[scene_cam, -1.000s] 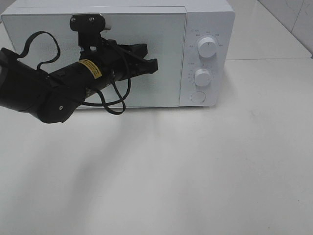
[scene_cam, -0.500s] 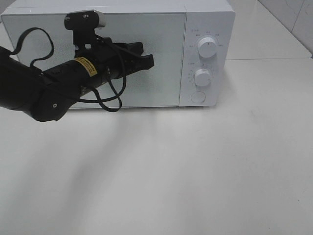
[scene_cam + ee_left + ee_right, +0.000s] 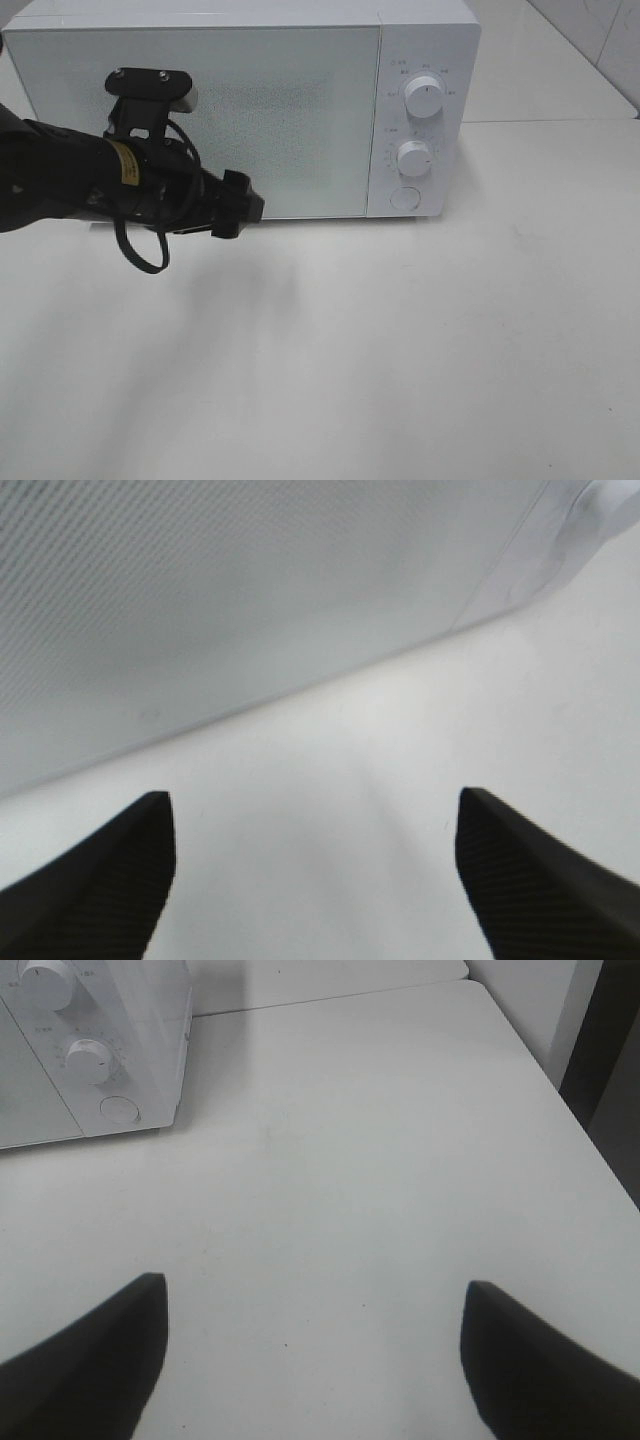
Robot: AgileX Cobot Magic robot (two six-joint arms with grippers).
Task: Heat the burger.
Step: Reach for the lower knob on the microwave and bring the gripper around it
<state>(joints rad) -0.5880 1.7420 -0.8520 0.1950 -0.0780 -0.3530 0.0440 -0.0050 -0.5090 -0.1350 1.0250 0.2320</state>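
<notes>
L gripper (image 3: 240, 207) sits low, just in front of bottom edge of microwave (image 3: 425, 25) door (image 3: 300, 100), left of centre. Fingers spread, nothing btwn them; wrist cam shows microwave door & bare table (image 3: 400, 350) past the tips. R gripper (image 3: 315, 1295) also spread & empty, not in overhead view, over table's right side, well apart from microwave.

Burger: not visible anywhere. Door shut & frosted, so prob inside, can't confirm. If so, next is the timer. Top knob (image 3: 425, 97) & lower knob (image 3: 414, 158) are stacked at microwave's right end, i.e. right of & above L gripper. L looks nearer. Knob axes point to near side, so approach head-on.
</notes>
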